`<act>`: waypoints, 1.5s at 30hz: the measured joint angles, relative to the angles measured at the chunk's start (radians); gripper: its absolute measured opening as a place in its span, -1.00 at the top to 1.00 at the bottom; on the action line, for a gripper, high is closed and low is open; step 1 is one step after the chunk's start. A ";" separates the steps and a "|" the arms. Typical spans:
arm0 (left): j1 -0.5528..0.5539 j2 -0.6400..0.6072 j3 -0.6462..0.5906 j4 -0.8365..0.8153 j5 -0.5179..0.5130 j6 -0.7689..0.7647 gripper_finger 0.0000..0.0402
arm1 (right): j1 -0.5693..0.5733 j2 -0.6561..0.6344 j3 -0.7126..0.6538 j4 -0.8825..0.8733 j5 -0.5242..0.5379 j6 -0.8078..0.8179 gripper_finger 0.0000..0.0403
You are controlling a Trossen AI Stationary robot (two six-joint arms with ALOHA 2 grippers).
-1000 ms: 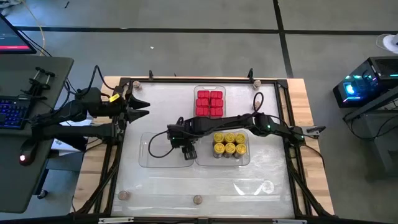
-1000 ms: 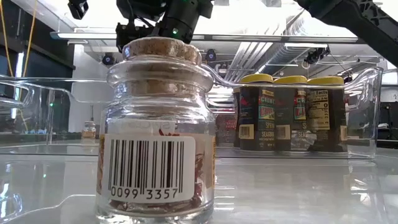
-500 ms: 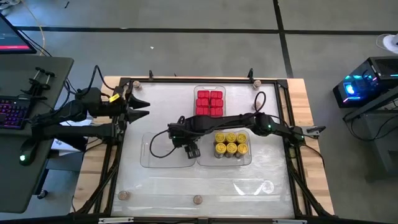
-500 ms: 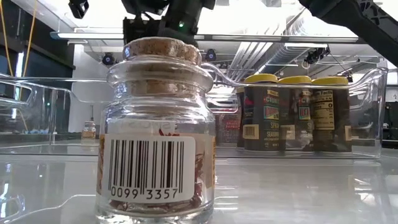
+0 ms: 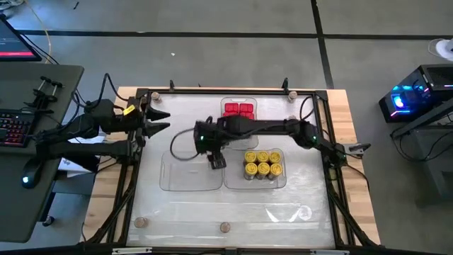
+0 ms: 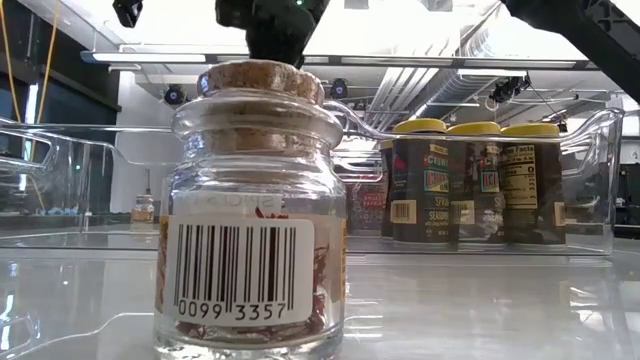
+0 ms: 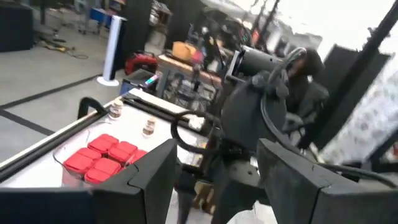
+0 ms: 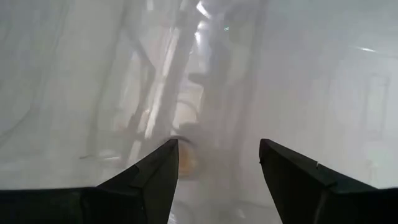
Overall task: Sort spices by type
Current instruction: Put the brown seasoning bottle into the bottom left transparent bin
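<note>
While its fingers stand apart and hold nothing, the right gripper (image 5: 217,161) hangs above the clear tray (image 5: 186,183). Yellow-lidded jars (image 5: 261,163) fill the neighbouring tray; red boxes (image 5: 239,109) sit behind. Open too, the left gripper (image 5: 161,122) waits at the table's left edge.

Right end effector (image 5: 216,161) raised and shifted toward the red boxes (image 5: 238,109), its arm now covering only the front part of them.

Right arm (image 5: 269,127) covering part of the red boxes (image 5: 238,108), cork-stoppered jar (image 6: 252,210) base cut at low view's bottom edge, right wrist view blurred white
</note>
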 joint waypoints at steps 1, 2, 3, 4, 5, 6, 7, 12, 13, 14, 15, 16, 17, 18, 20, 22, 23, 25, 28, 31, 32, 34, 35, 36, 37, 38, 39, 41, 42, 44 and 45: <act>0.000 0.000 0.000 0.011 -0.018 -0.016 -0.03 | -0.010 -0.012 0.000 0.000 0.002 -0.003 -0.09; 0.000 0.002 0.000 0.018 -0.045 -0.034 -0.03 | -0.021 -0.024 0.000 0.000 0.005 -0.002 -0.09; 0.002 0.008 0.000 0.020 -0.077 -0.053 -0.03 | -0.031 -0.039 0.000 -0.001 0.008 0.002 -0.09; 0.004 0.016 0.000 0.020 -0.111 -0.076 -0.03 | -0.042 -0.052 0.000 -0.002 0.011 0.013 -0.09; 0.009 0.029 0.003 0.010 -0.141 -0.094 -0.03 | -0.053 -0.064 0.000 -0.001 0.011 0.027 -0.09; 0.017 0.052 0.012 -0.006 -0.165 -0.107 -0.03 | -0.066 -0.077 0.000 -0.002 0.011 0.044 -0.09; 0.031 0.086 0.030 -0.030 -0.177 -0.111 -0.02 | -0.078 -0.089 0.000 -0.009 0.011 0.059 -0.09; 0.194 0.383 0.218 -0.309 -0.172 -0.010 0.09 | -0.135 -0.145 0.000 -0.083 0.010 0.116 0.00; 0.245 0.459 0.270 -0.381 -0.172 0.039 0.13 | -0.145 -0.158 0.000 -0.105 0.010 0.127 0.05; 0.303 0.532 0.317 -0.453 -0.181 0.092 0.17 | -0.153 -0.169 0.000 -0.136 0.008 0.133 0.10; 0.360 0.603 0.362 -0.515 -0.202 0.141 0.20 | -0.160 -0.183 0.000 -0.166 0.003 0.138 0.16; 0.418 0.670 0.402 -0.557 -0.228 0.183 0.23 | -0.165 -0.195 0.000 -0.197 -0.002 0.147 0.22; 0.474 0.730 0.433 -0.586 -0.258 0.216 0.26 | -0.166 -0.209 0.000 -0.229 -0.009 0.157 0.28; 0.533 0.783 0.455 -0.607 -0.280 0.238 0.29 | -0.166 -0.224 0.000 -0.260 -0.016 0.164 0.35; 0.647 0.865 0.470 -0.618 -0.287 0.250 0.34 | -0.157 -0.254 0.000 -0.326 -0.017 0.184 0.51; 0.750 0.922 0.469 -0.614 -0.241 0.224 0.37 | -0.140 -0.285 0.000 -0.384 -0.012 0.208 0.69; 0.796 0.943 0.465 -0.616 -0.202 0.204 0.38 | -0.128 -0.303 -0.003 -0.403 0.000 0.219 0.78; 0.873 0.972 0.448 -0.620 -0.135 0.187 0.41 | -0.101 -0.344 -0.025 -0.437 0.025 0.236 0.94; 0.942 0.991 0.436 -0.616 -0.095 0.185 0.48 | -0.061 -0.420 -0.101 -0.440 0.104 0.294 0.94; 0.975 1.001 0.436 -0.556 -0.091 0.188 0.64 | -0.019 -0.525 -0.241 -0.431 0.197 0.393 0.98; 0.979 1.005 0.436 -0.545 -0.094 0.191 0.74 | -0.002 -0.573 -0.306 -0.419 0.228 0.439 0.99; 0.978 1.021 0.437 -0.539 -0.094 0.191 0.92 | 0.035 -0.676 -0.452 -0.366 0.281 0.543 0.98; 0.978 1.030 0.436 -0.538 -0.095 0.188 0.95 | 0.058 -0.740 -0.535 -0.330 0.302 0.606 0.99; 0.977 1.037 0.435 -0.537 -0.107 0.184 0.96 | 0.082 -0.799 -0.616 -0.288 0.317 0.668 0.99; 0.975 1.040 0.435 -0.535 -0.119 0.176 0.96 | 0.106 -0.855 -0.690 -0.247 0.332 0.735 0.99; 0.975 1.042 0.435 -0.527 -0.132 0.161 0.98 | 0.135 -0.916 -0.766 -0.201 0.350 0.808 0.99; 0.972 1.044 0.435 -0.514 -0.145 0.141 0.99 | 0.163 -0.971 -0.835 -0.164 0.365 0.877 0.99; 0.970 1.049 0.436 -0.494 -0.160 0.094 0.99 | 0.214 -1.068 -0.957 -0.092 0.402 1.008 1.00; 0.970 1.050 0.436 -0.485 -0.164 0.074 0.99 | 0.238 -1.109 -1.010 -0.054 0.423 1.066 1.00; 0.970 1.052 0.436 -0.469 -0.178 0.044 1.00 | 0.280 -1.171 -1.097 0.014 0.454 1.160 1.00; 0.970 1.057 0.436 -0.464 -0.186 0.031 1.00 | 0.298 -1.195 -1.133 0.042 0.462 1.190 1.00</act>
